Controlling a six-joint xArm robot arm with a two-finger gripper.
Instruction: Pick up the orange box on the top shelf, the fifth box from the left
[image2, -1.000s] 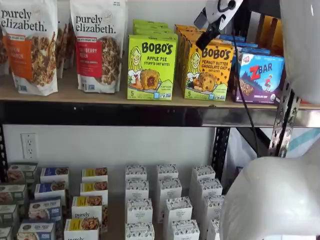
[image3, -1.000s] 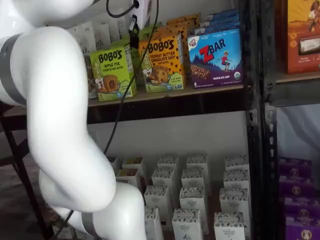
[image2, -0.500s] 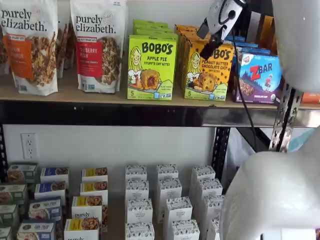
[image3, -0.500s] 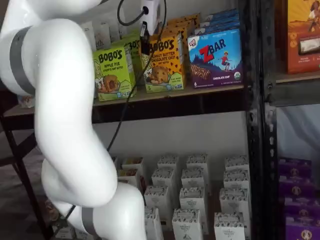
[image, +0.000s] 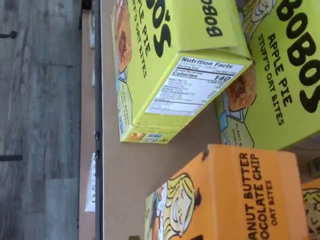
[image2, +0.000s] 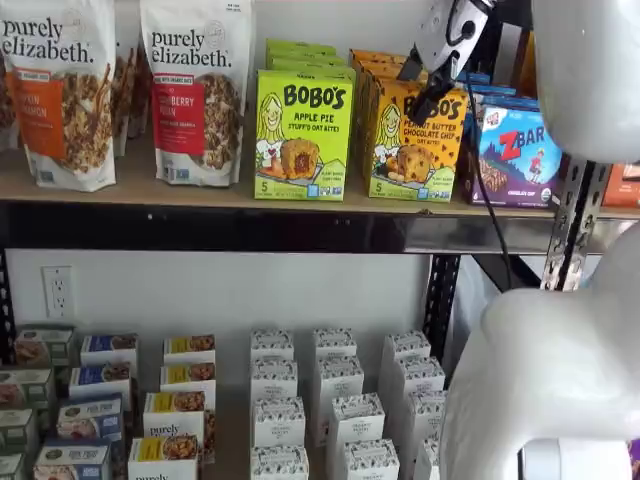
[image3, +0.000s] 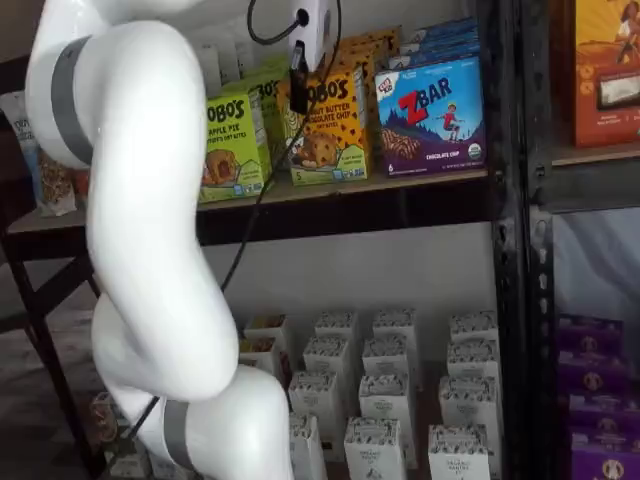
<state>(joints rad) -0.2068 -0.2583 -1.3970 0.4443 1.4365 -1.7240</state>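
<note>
Up at the top shelf (image2: 200, 195), in front of the orange box (image2: 415, 140): the gripper (image2: 422, 88), white body and black fingers, angled down from the top edge with a cable trailing beside it. Stands spread wide, released, with nothing between the fingers. Holds no box. Overlaps the upper front face of the orange box in both shelf views; cannot tell whether a fingertip touches the carton or hangs just before it. In a shelf view, shows side-on as 1 dark finger (image3: 298, 92) over the box's top left corner.

As for the orange box (image3: 325, 135): upright on the shelf board (image3: 400, 185), front face outward, at the head of a row of like cartons behind it. Sits between the green box (image2: 303, 135) on 1 side and the ZBar box (image2: 520, 155) on the other, just beside each.

From the wrist view, turned on its side: the orange box (image: 235, 195) seen from above, its top panel and drawn girl in sight, with green boxes (image: 170, 60) near it on the tan board (image: 125, 175). Two dark fingertips just show at the bottom edge of that view.

Farther along the shelf, 2 granola bags (image2: 200, 90). Below, small white boxes (image2: 280, 400) in rows.
</note>
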